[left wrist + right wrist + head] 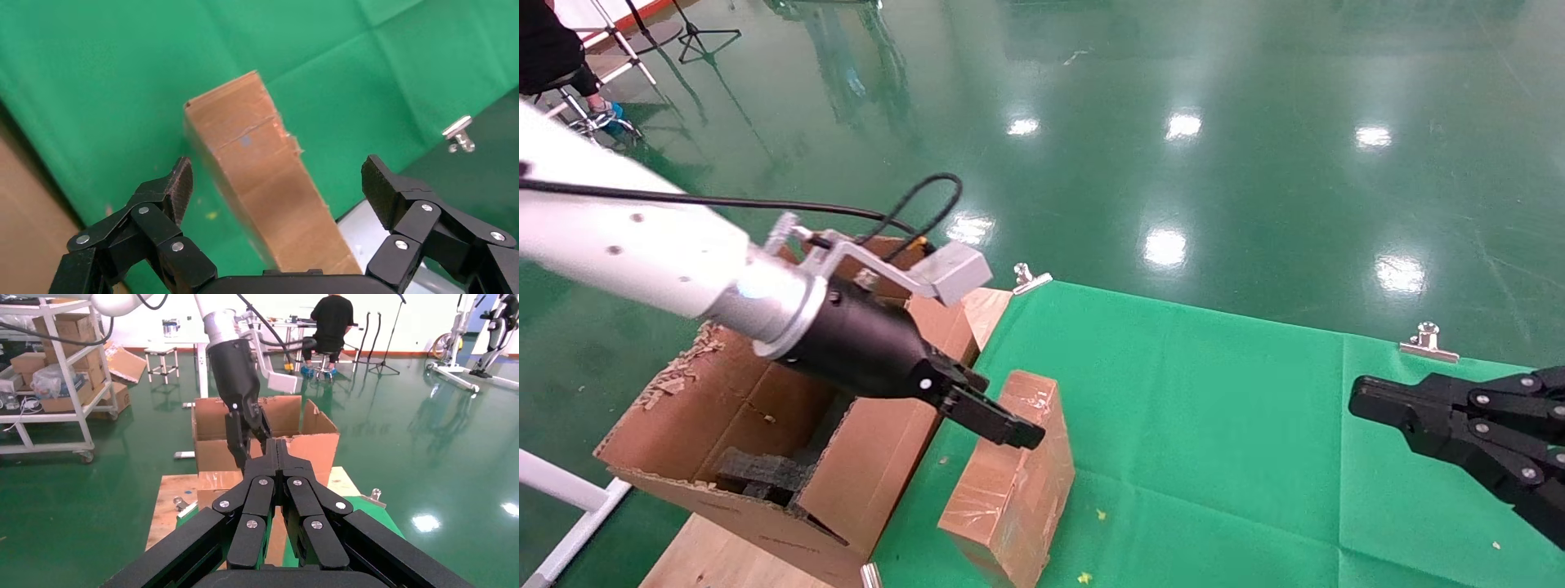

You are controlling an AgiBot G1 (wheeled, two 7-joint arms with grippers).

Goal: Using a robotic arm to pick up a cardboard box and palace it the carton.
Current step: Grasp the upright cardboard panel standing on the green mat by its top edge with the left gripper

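The small taped cardboard box [1014, 482] stands tilted on one long edge on the green cloth, right beside the carton [723, 408]. My left gripper [1009, 429], on the white-sleeved arm, hangs at the box's upper end. In the left wrist view the gripper [275, 184] is open, with its pads [176, 184] standing apart on either side of the box [263, 177]. The carton holds black foam [756, 474] and its flaps stand up. My right gripper [1369, 400] is shut and empty, off to the right over the cloth; the right wrist view shows it [276, 444] pointing at the carton [312, 441].
Green cloth [1214, 408] covers the table and is held by metal clips [1030, 278] [1426, 343]. A wooden board [723, 555] lies under the carton. A shelf cart with boxes [55, 373] and a seated person [330, 324] are far behind on the green floor.
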